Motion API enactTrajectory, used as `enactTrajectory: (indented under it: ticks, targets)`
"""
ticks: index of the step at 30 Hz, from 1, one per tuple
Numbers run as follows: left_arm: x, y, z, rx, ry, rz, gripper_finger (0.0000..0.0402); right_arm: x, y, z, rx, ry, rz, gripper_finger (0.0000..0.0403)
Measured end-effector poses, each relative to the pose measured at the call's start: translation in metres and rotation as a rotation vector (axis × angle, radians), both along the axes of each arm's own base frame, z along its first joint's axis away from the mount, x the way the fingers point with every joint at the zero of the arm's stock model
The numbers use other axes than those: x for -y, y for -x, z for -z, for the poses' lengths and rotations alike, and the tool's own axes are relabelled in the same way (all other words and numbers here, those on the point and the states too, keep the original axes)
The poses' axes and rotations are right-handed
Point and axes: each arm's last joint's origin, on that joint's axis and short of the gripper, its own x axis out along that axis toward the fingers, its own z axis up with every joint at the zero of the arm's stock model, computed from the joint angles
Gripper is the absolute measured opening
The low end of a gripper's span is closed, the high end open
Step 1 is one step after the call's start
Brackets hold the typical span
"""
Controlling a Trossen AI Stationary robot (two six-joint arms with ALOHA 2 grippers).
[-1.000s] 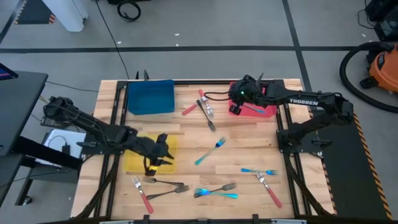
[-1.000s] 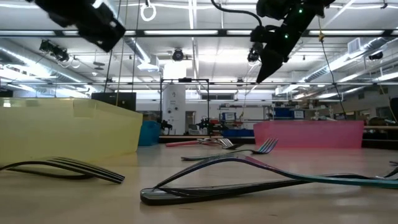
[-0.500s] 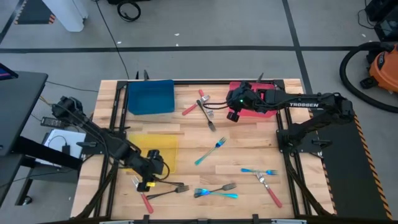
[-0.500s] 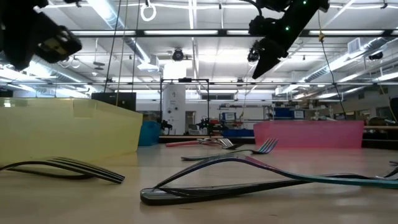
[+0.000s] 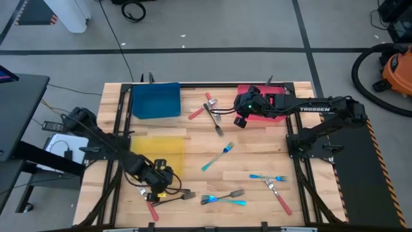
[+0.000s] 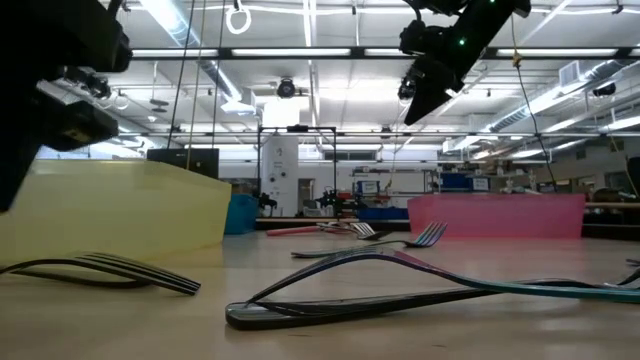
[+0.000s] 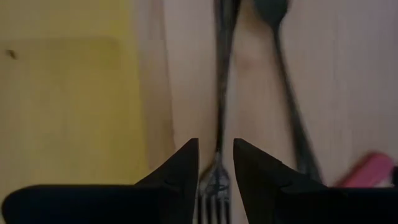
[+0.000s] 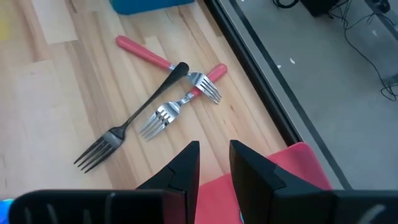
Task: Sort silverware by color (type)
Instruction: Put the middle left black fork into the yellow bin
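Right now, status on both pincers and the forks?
Left pincer open, low over a dark fork beside the yellow tray. Right pincer open, empty, above the red tray. Forks remain scattered; nothing blocking.

A large industrial lab or workshop hall: long ceiling strip lights (image 6: 330, 52), grey concrete floor (image 5: 212, 26), an orange shop vacuum (image 5: 394, 67) beyond the wooden table's (image 5: 254, 138) right edge
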Motion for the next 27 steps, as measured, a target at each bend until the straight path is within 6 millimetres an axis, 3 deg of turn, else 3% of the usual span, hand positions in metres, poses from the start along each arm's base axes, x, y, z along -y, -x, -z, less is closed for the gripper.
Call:
enactTrajectory:
  ticks: [9,27]
  targets:
    - [0.007,-0.006,0.013,-0.011,0.018,-0.013,0.0107,0.000,0.000,0.000,0.001,-0.008,-0.007,0.0096]
    - [0.016,-0.004,0.012,0.027,0.033,-0.040,0.0107,0.000,0.000,0.000,0.035,-0.045,0.036,0.0096]
